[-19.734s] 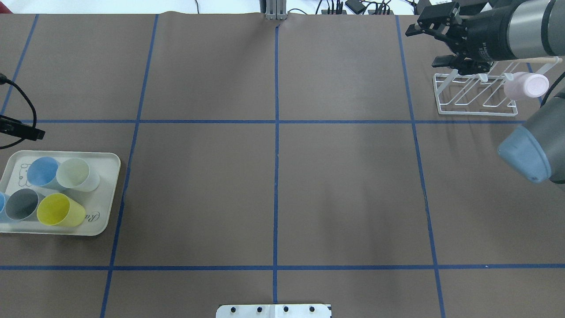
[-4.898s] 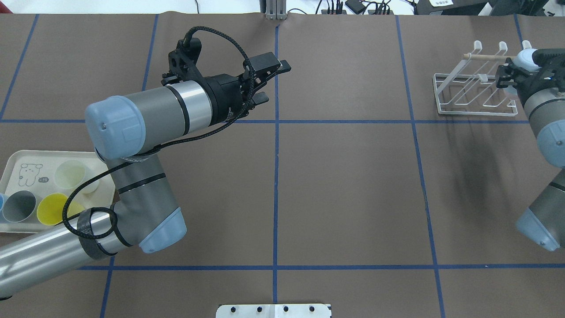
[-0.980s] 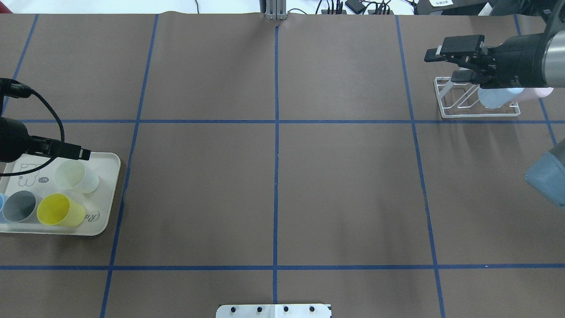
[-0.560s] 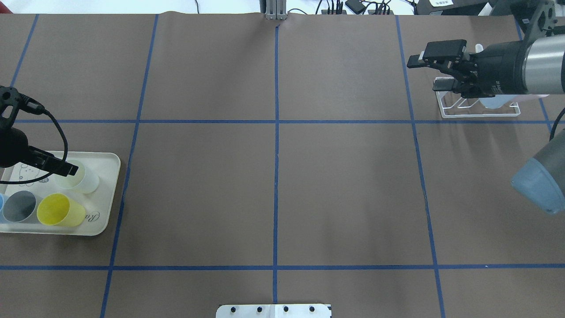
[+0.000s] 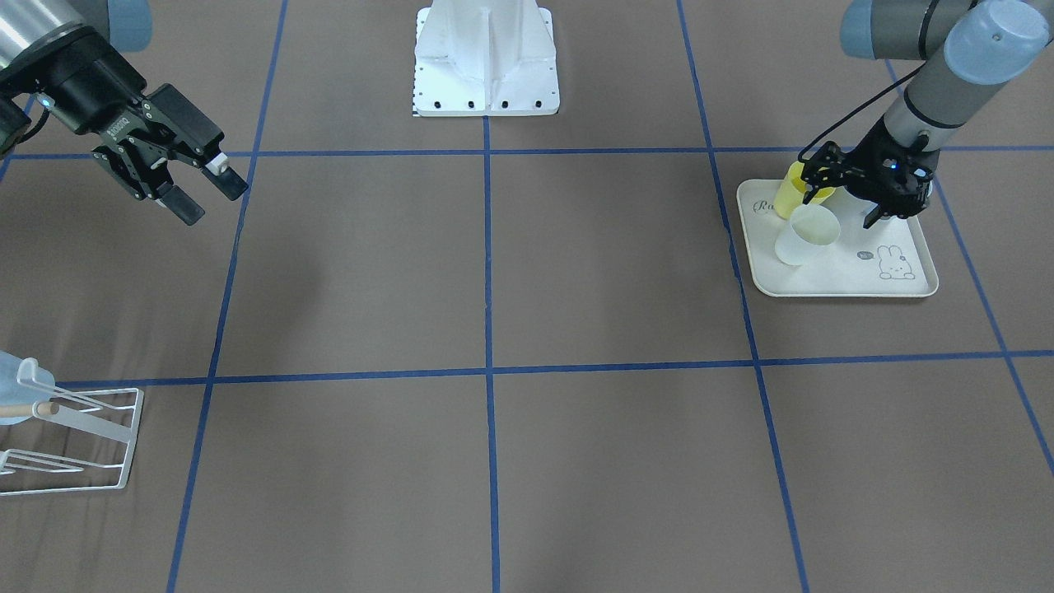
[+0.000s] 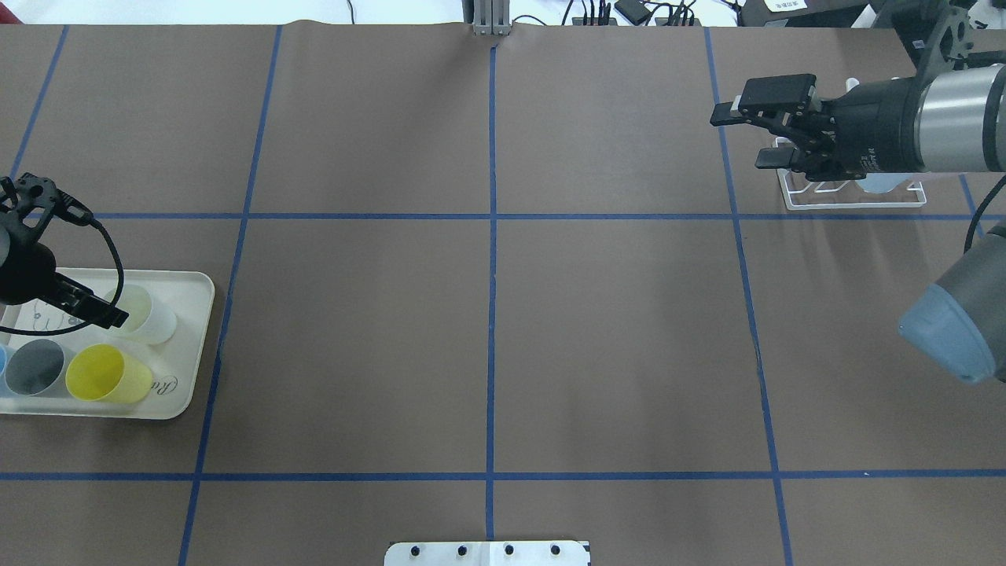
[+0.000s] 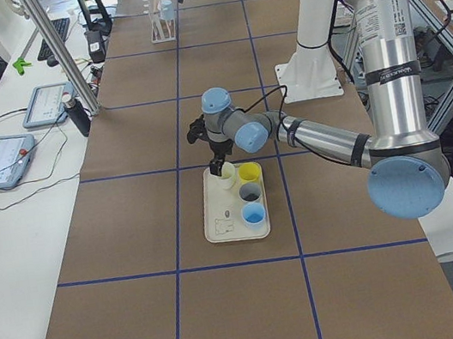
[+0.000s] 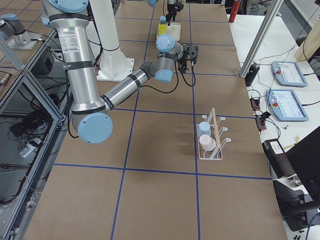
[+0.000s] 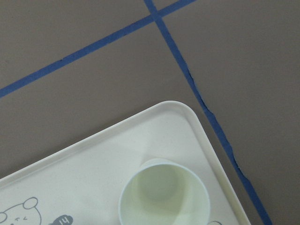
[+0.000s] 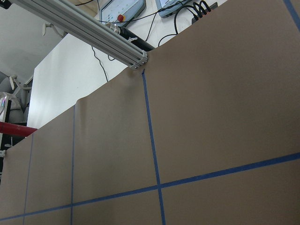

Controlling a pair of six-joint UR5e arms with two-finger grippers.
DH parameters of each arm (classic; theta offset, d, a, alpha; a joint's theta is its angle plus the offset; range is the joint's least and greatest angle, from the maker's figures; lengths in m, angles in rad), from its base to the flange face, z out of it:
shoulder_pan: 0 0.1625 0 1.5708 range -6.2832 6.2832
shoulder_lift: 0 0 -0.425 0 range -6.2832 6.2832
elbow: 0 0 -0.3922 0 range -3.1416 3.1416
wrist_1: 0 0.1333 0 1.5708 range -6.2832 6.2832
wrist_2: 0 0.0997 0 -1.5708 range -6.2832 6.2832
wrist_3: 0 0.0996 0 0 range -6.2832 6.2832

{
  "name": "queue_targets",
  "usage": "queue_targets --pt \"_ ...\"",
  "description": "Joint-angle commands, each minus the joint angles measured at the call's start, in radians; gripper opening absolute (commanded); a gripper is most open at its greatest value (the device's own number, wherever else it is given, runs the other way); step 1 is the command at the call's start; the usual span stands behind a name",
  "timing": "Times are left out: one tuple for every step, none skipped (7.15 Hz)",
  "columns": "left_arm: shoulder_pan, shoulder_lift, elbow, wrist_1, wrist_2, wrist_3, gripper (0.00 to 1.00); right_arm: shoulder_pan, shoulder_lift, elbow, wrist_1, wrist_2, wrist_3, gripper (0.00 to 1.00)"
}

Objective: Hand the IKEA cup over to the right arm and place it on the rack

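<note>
2 tapered cups on wire rack

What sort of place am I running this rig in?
Most likely a robotics lab workcell: a table papered brown and gridded with blue tape, teach pendants on a side bench, and aluminium frame posts beside it.

1. The tray lies at the table's left edge, three cups in a row along its near side
2. A fourth cup stands behind them, below the left gripper
3. The rack sits far right, two cups on it, the right gripper raised apart, toward the table's middle
</note>
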Motion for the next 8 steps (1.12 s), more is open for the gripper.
queue_targets --pt "-0.001 -0.011 0.032 -0.003 0.0 0.018 0.96 -0.011 0.001 0.0 0.001 0.0 0.001 0.99" --pt "-0.001 -0.014 0.039 -0.003 0.003 0.019 0.82 -0.011 0.001 0.0 0.001 0.0 0.001 0.99" --pt "0.001 -0.019 0.042 -0.003 0.003 0.018 0.76 -0.011 0.001 -0.002 0.001 0.0 0.001 0.99" --pt "0.001 -0.023 0.055 -0.003 0.003 0.018 0.7 -0.011 0.001 -0.003 0.001 0.0 0.001 0.99" --pt "0.001 -0.035 0.063 -0.005 0.003 0.018 0.67 -0.011 0.001 -0.005 0.001 0.0 0.001 0.99" --pt "0.001 -0.04 0.071 -0.005 0.003 0.013 0.64 -0.011 0.001 -0.003 0.001 0.0 0.001 0.99" --pt "0.001 -0.049 0.079 -0.005 0.005 0.01 0.59 -0.011 0.001 -0.003 0.001 0.0 0.001 0.99" --pt "0.001 -0.051 0.083 -0.005 0.005 0.01 0.52 -0.011 0.001 -0.003 0.001 0.0 0.001 0.99"
